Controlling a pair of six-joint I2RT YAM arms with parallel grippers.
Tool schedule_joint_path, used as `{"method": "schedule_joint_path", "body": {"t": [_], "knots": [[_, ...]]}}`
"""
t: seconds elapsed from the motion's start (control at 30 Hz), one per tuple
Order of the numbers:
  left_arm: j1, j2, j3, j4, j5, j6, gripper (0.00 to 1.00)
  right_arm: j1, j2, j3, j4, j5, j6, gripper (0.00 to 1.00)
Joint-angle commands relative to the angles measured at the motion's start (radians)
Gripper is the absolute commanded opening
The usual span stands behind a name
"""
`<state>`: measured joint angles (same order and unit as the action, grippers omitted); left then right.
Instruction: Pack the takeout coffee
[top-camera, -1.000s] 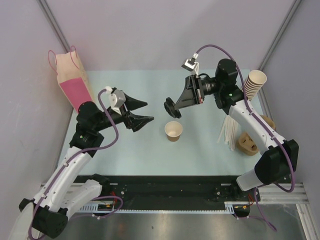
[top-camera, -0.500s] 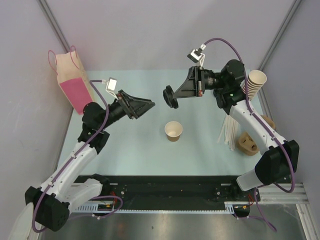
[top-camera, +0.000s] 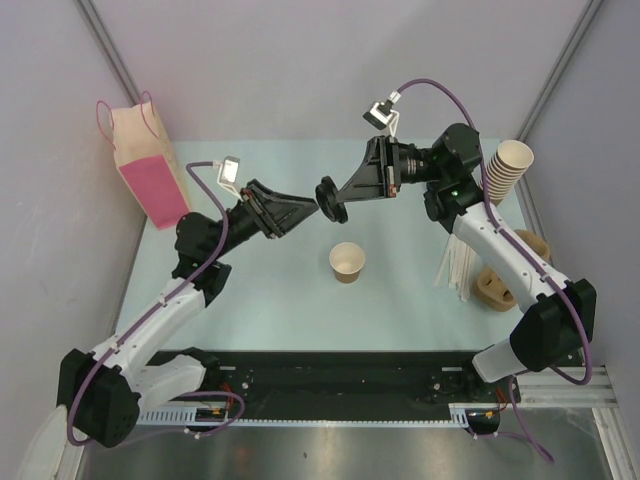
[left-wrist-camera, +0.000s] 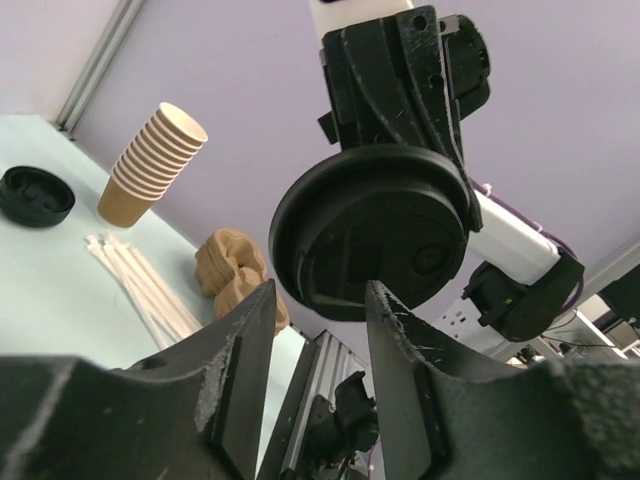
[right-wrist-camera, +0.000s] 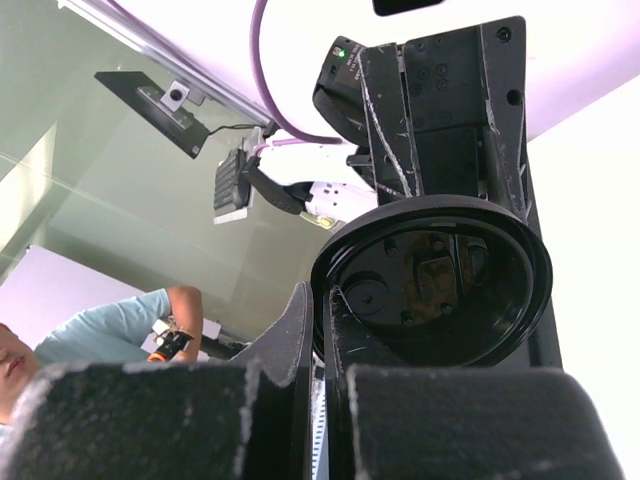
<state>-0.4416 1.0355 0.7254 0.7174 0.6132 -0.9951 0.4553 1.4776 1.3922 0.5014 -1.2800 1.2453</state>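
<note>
A single small tan paper cup (top-camera: 347, 262) stands open, without a lid, mid-table. My right gripper (top-camera: 341, 196) is shut on the rim of a round black plastic lid (top-camera: 329, 200) and holds it on edge, high above the table. The right wrist view shows the lid (right-wrist-camera: 440, 280) pinched at its left rim by that gripper (right-wrist-camera: 322, 300). My left gripper (top-camera: 311, 205) is open, facing the lid. In the left wrist view its fingers (left-wrist-camera: 320, 300) stand either side of the lower edge of the lid (left-wrist-camera: 370, 235). I cannot tell if they touch it.
A stack of lidless tan cups (top-camera: 510, 165) stands at the back right, with white straws (top-camera: 458, 262) and a brown pulp carrier (top-camera: 497, 285) nearer. A second black lid (left-wrist-camera: 35, 195) lies on the table. A pink and tan paper bag (top-camera: 145, 170) stands back left.
My left arm has reached up and right, bringing its open fingers to the lid. My right gripper has carried the lid slightly left to meet it.
</note>
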Motion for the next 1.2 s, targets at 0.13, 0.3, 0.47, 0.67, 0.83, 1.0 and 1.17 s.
{"method": "schedule_joint_path", "body": {"t": [0.13,0.3,0.47,0.67,0.83,1.0,1.17], "knots": [[-0.013,0.021,-0.007,0.129,0.016,-0.039,0.4,0.02,0.0,0.036,0.066,0.01,0.029,0.0],[-0.014,0.032,-0.004,0.137,0.01,-0.046,0.35,0.025,0.001,0.039,0.08,0.01,0.039,0.0],[-0.017,0.037,-0.006,0.142,0.01,-0.056,0.24,0.029,0.007,0.045,0.086,0.013,0.045,0.0],[-0.016,0.028,-0.017,0.143,0.008,-0.066,0.0,0.029,0.009,0.045,0.083,0.008,0.048,0.0],[-0.017,0.014,-0.024,0.128,0.017,-0.073,0.0,0.02,0.006,0.045,0.057,0.01,0.031,0.0],[-0.006,-0.002,-0.018,0.055,0.052,-0.071,0.0,-0.05,0.0,0.045,-0.043,0.011,-0.006,0.48],[0.026,-0.017,0.017,-0.146,0.129,0.024,0.0,-0.15,-0.029,0.045,-0.151,-0.004,-0.11,0.85]]}}
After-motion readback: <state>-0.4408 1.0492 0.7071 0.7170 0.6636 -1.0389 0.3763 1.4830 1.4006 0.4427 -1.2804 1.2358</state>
